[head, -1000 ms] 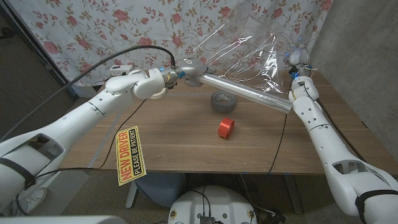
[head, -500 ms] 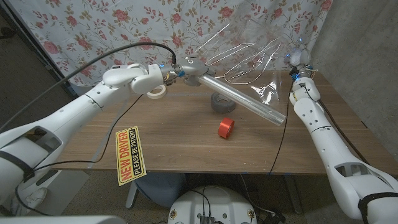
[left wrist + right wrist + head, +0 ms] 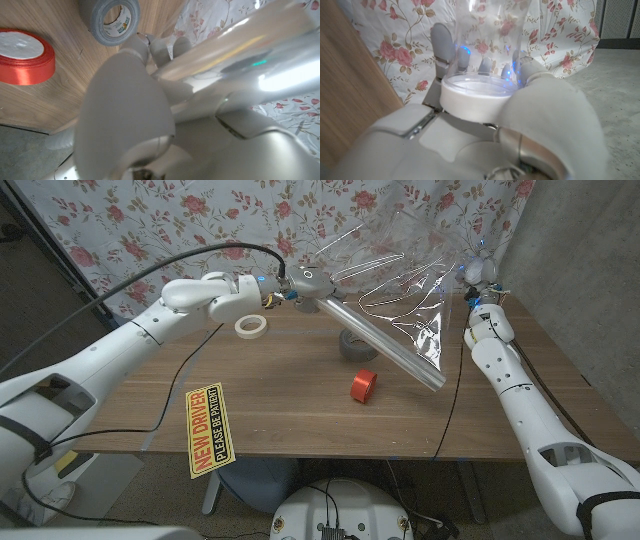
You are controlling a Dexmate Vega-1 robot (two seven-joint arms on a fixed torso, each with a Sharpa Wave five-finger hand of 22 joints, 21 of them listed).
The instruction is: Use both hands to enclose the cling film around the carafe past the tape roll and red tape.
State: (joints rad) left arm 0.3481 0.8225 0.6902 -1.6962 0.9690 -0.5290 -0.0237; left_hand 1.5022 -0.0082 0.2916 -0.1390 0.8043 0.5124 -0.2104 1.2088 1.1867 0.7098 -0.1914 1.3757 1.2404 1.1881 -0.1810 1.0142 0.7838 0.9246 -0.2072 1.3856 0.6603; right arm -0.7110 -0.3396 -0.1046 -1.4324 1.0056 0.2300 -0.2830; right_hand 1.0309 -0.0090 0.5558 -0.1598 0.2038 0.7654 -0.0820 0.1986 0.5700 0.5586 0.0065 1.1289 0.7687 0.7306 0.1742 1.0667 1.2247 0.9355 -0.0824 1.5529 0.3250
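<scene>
A yellow sticker (image 3: 207, 431) hanging at the table's near edge, below the left arm and well apart from the left hand (image 3: 303, 283), reads "NEW DRIVER" in red capitals with "PLEASE BE PATIENT" in smaller black letters beside it. In the left wrist view, the grey tape roll (image 3: 109, 20) just past the left hand's fingers carries small print on the inside of its core, too blurred to read for certain.

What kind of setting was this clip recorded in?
Probably a makeshift robot test space rather than a home: a floral sheet hung as backdrop behind a wooden table, bare concrete wall, and a "New Driver" sign hanging at the table's near edge.
</scene>
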